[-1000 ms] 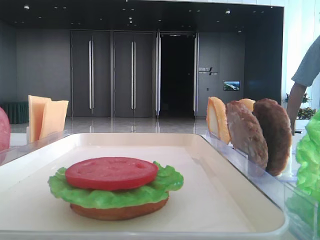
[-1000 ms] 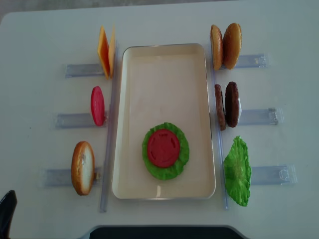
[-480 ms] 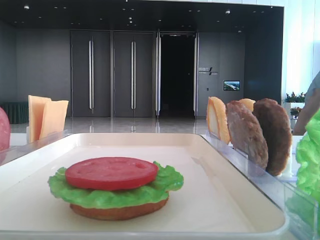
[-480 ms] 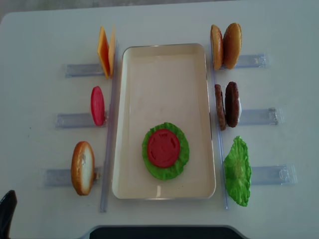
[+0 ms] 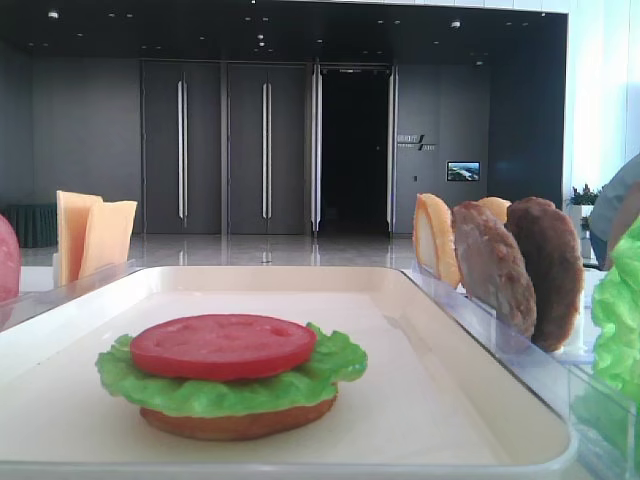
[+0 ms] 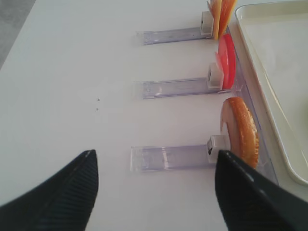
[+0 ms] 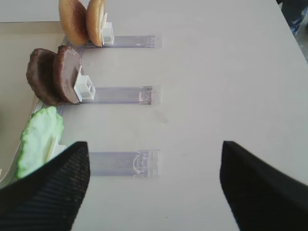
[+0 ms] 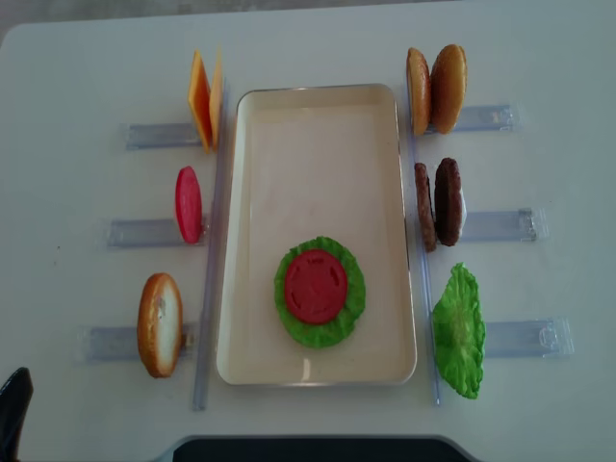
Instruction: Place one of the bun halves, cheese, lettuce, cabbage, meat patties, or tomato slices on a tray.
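The cream tray (image 8: 318, 125) lies mid-table. In its near half a tomato slice (image 8: 316, 286) tops a lettuce leaf (image 8: 339, 327) on a bun half (image 5: 240, 425). Left of the tray stand cheese (image 8: 204, 99), another tomato slice (image 8: 188, 204) and a bun half (image 8: 160, 324). On its right stand bun halves (image 8: 435, 89), meat patties (image 8: 438, 202) and lettuce (image 8: 458, 330). No cabbage is in view. My left gripper (image 6: 155, 159) hangs open and empty over the table, left of that bun half (image 6: 240, 137). My right gripper (image 7: 154, 147) is open and empty, right of the lettuce (image 7: 41, 139).
Clear plastic holders (image 8: 520, 339) carry the upright pieces on both sides, and long clear rails (image 8: 210, 289) run along the tray's edges. One dark finger (image 8: 12, 409) shows at the overhead view's bottom left corner. A person (image 5: 618, 205) stands behind the table's right side.
Only the person at the low view's right edge has shifted. The food, the tray and both grippers have stayed put.
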You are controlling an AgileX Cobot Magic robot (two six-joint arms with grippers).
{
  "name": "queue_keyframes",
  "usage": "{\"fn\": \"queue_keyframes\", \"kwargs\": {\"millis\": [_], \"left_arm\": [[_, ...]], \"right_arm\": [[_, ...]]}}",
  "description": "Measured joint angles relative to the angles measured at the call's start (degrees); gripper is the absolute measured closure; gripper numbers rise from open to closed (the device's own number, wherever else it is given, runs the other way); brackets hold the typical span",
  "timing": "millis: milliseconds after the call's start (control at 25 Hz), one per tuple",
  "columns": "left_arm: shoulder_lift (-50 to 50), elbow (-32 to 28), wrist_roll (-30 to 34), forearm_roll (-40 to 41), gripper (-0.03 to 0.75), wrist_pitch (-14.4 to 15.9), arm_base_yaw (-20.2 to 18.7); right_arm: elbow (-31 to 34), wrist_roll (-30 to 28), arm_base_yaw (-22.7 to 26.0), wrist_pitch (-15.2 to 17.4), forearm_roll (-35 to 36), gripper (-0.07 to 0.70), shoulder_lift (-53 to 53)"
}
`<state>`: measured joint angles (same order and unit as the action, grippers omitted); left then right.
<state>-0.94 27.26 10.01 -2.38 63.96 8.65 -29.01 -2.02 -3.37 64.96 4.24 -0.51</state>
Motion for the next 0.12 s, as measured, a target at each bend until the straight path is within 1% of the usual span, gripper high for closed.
{"fn": "queue_keyframes", "kwargs": {"millis": [120], "left_arm": [[0.0, 0.0, 0.0, 0.0, 0.139, 0.0, 0.0]], "right_arm": [[0.0, 0.0, 0.0, 0.0, 0.0, 0.1, 0.0]]}}
